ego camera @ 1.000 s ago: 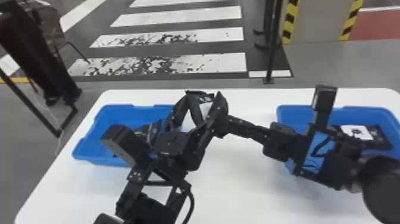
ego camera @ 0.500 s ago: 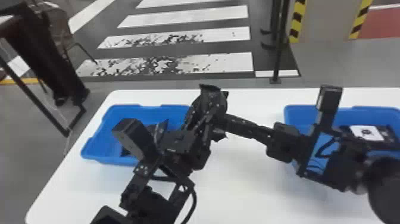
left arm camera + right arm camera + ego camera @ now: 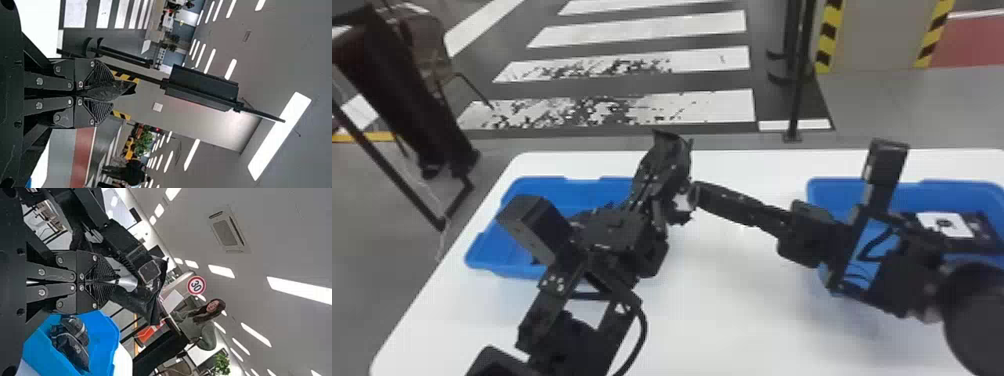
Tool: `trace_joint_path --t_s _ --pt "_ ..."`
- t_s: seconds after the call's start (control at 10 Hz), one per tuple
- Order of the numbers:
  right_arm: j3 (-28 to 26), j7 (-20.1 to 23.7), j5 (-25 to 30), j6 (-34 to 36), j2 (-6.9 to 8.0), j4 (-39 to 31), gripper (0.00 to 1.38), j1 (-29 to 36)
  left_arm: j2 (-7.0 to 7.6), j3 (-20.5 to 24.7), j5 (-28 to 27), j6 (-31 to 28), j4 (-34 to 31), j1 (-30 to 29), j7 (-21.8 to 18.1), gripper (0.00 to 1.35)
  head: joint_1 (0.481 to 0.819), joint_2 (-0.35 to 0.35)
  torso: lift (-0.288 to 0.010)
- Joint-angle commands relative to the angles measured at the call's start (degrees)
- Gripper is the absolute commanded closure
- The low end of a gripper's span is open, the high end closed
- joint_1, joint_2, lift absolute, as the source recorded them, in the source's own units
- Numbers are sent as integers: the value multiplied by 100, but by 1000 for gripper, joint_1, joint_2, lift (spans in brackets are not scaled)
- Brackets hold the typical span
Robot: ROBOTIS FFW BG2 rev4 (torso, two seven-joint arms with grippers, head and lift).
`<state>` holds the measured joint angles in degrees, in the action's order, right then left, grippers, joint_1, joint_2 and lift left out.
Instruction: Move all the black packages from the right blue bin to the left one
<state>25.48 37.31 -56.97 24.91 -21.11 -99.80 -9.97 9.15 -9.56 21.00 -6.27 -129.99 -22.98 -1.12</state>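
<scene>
L gripper (image 3: 674, 145)'s fingers have swung together since the earlier frame; now pinching a blk package (image 3: 148, 303) over the table (image 3: 732, 320), btwn the bins. R gripper (image 3: 696, 194) pinches the same pkg's silvery part, facing L gripper. L bin (image 3: 497, 240) holds blk pkgs (image 3: 72, 344); R bin (image 3: 952, 192) has a blk pkg w/ white label (image 3: 944, 225).

Blue for the left bin (image 3: 487, 255), blue again for the right bin (image 3: 832, 192), black packages (image 3: 72, 346), a white bench (image 3: 732, 315), white stripes (image 3: 702, 27) across dark floor (image 3: 707, 82)!
</scene>
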Motion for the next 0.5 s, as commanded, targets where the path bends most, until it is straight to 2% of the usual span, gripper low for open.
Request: trace_joint_path --t_s 0.0,0.1,0.2,0.3,0.4 --pt "0 4 -141 -255 2 59 852 26 -106 373 -146 178 224 20 24 1225 680 205 -181" --pt "-58 4 -210 -339 2 87 420 54 -168 682 -306 529 547 91 138 1225 673 224 -181" --pt "-160 4 -210 -339 2 129 122 110 -229 1047 -832 979 1025 288 305 1225 661 260 -181" --pt "-217 4 -233 -452 10 200 84 124 -282 1401 -1495 1443 1714 555 490 1225 655 281 -181" --pt "-275 4 -164 -522 10 214 71 124 -300 1698 -1780 1415 2122 695 507 1225 645 321 -181"
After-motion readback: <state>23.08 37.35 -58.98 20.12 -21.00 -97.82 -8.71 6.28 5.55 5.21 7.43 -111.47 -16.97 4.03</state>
